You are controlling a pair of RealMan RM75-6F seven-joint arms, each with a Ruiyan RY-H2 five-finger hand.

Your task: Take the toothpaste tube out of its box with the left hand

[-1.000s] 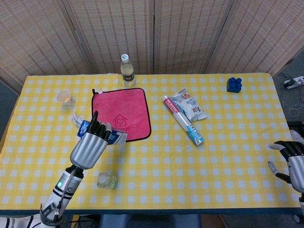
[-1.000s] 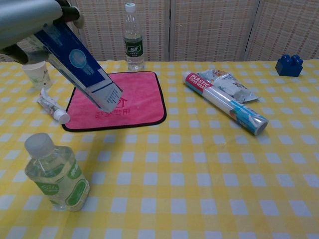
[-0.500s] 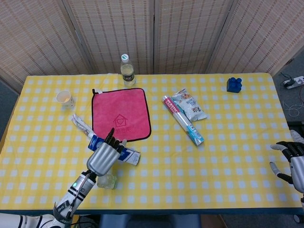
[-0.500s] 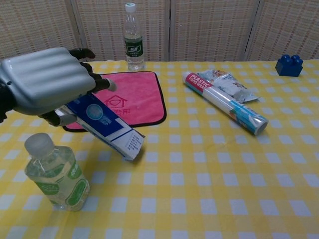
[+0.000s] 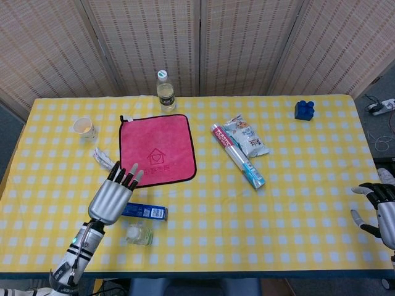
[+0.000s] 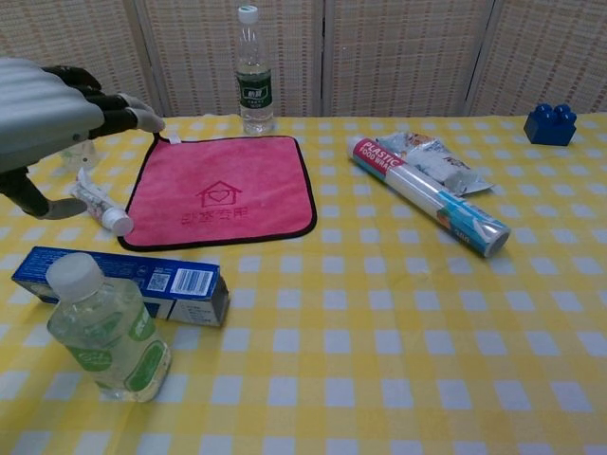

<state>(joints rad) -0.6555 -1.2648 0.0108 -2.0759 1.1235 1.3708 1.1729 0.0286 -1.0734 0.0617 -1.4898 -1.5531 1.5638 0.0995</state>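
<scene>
The blue toothpaste box (image 6: 142,277) (image 5: 145,212) lies flat on the yellow checked cloth, behind a small clear bottle. The white toothpaste tube (image 6: 100,207) (image 5: 102,158) lies outside it, left of the pink towel, cap end toward the front. My left hand (image 5: 112,196) (image 6: 52,114) hovers above and left of the box with fingers spread, holding nothing. My right hand (image 5: 378,206) hovers open at the table's right edge.
A pink towel (image 5: 157,148) lies mid-left. A small clear bottle (image 6: 104,332) stands at the front left, a tall water bottle (image 5: 165,92) at the back. A paper cup (image 5: 84,127), a plastic wrap roll (image 5: 237,155), a snack bag (image 5: 245,135) and a blue brick (image 5: 303,109) are spread around.
My left hand has set the box down flat on the cloth, let go of it and lifted away to the left. The right hand has stayed put.
</scene>
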